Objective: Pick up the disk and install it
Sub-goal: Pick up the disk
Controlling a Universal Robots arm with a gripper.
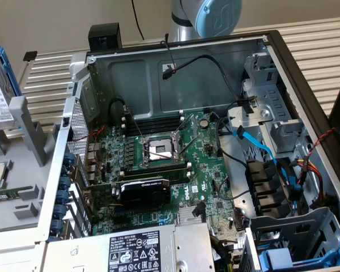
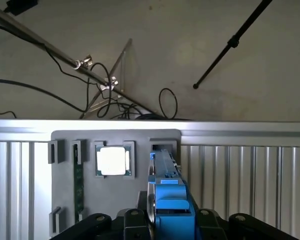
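Disk (image 2: pixel 166 192) held upright in gripper, above grey holder (image 2: pixel 115 200).

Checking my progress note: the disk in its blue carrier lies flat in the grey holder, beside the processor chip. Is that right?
Not quite. The disk is not lying flat: the gripper holds it on edge above the grey holder, beside the processor chip. The wrist view shows it.

Case (image 1: pixel 187 73) and tray (image 2: pixel 115 200) on slatted table (image 1: pixel 311 34)
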